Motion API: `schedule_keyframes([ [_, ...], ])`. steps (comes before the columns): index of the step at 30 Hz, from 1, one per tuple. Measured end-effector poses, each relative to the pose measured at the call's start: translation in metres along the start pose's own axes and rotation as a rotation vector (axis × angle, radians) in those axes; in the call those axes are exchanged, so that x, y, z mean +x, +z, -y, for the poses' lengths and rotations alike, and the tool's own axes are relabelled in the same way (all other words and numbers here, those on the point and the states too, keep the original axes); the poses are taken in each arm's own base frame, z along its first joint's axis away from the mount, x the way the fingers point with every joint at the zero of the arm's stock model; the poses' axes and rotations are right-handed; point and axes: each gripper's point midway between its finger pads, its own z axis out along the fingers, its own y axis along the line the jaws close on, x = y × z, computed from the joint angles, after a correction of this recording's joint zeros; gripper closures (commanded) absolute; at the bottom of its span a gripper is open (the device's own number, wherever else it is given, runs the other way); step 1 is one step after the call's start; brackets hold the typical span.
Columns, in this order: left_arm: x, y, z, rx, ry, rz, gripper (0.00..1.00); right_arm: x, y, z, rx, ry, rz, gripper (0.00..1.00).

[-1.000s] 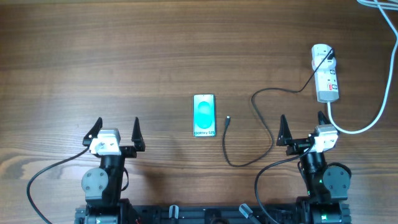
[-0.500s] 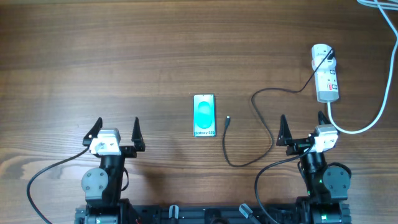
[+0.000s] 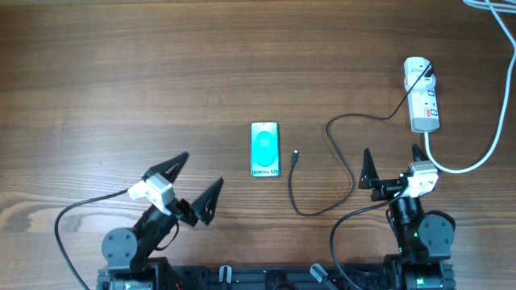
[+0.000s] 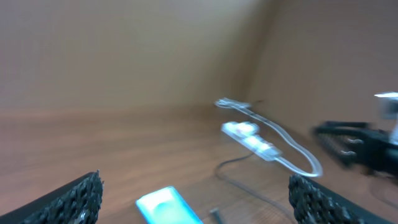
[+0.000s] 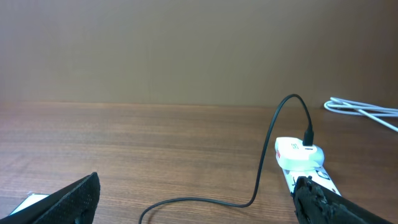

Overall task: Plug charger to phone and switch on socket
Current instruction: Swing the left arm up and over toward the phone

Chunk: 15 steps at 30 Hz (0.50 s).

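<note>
The phone (image 3: 264, 150) lies flat at the table's middle, its cyan screen up. Just right of it rests the charger's small connector tip (image 3: 295, 155). From there the thin black cable (image 3: 351, 172) loops round to the white socket (image 3: 422, 95) at the far right. My left gripper (image 3: 200, 171) is open and empty, turned diagonally, short of the phone on its near left. In the blurred left wrist view the phone (image 4: 168, 205) and tip (image 4: 216, 214) show low between the fingers. My right gripper (image 3: 393, 157) is open and empty, near the socket (image 5: 301, 155) and cable (image 5: 267, 174).
A thick white cord (image 3: 476, 161) curves from the socket's near end off the top right corner. Each arm's own black cable (image 3: 68, 221) arcs from its gripper back toward its base. The right arm (image 4: 360, 146) shows at the right of the left wrist view.
My left arm has swung right and turned toward the phone, its gripper still open. The right arm, phone, charger and socket have not moved.
</note>
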Motion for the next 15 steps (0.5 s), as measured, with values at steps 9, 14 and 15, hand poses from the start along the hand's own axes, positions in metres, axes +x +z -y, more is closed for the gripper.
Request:
schedule_keyframes([
  [9, -0.059, -0.009, 0.039, 0.153, 0.071, 0.215, 0.00, 0.000, 0.000, 0.000, 0.000, 0.000, 0.000, 0.00],
  [14, -0.050, -0.002, 0.009, 0.005, -0.104, 0.141, 0.00, 0.000, 0.000, 0.000, 0.000, 0.000, 0.000, 0.00],
  [15, -0.049, -0.001, 0.005, -0.022, -0.123, 0.122, 0.00, 0.000, 0.000, 0.000, 0.000, 0.000, 0.000, 0.00],
])
